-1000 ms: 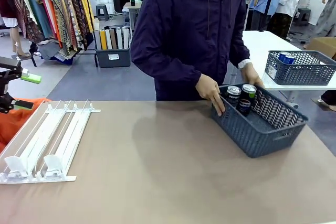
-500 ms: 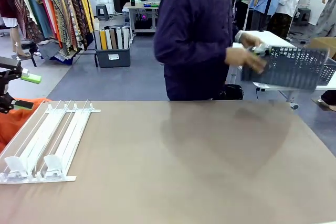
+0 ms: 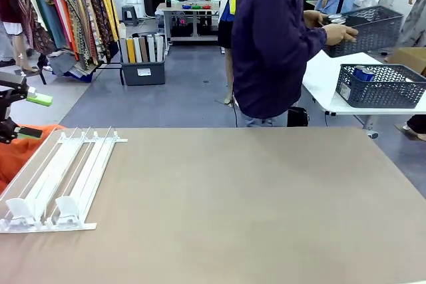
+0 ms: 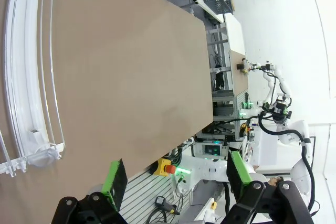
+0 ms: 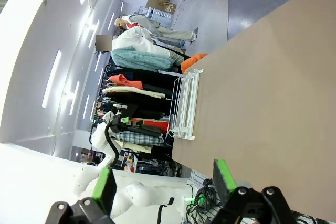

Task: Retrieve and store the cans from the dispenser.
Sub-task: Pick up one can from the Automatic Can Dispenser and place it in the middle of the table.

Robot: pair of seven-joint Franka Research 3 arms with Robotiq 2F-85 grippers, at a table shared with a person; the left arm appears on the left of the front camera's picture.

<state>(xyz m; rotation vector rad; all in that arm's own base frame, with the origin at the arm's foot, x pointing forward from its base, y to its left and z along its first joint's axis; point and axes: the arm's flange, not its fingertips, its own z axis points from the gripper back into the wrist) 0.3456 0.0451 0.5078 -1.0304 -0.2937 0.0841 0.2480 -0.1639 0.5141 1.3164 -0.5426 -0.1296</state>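
Note:
The white wire dispenser (image 3: 56,177) lies at the table's left, its lanes bare of cans. Just left of it, off the table edge, my left gripper (image 3: 34,116) stands open with nothing between its green pads. The left wrist view has that gripper (image 4: 176,174) open over the table's near edge, the dispenser (image 4: 26,77) at picture left. My right gripper (image 5: 164,182) is open too, away from the table, with the dispenser (image 5: 184,106) far off. A person, turned away, carries a dark grey basket (image 3: 363,28). A blue can (image 3: 363,72) sits in another basket (image 3: 379,88).
The brown table (image 3: 233,204) stretches wide and bare right of the dispenser. A white table (image 3: 319,78) behind it at the right bears the second basket. Orange cloth (image 3: 20,147) lies by the table's left edge. Clothes racks stand in the background.
The person lifted the grey basket with the dark cans off the table's right side, turned away and carried it toward the back right. Both arms and the dispenser stayed still.

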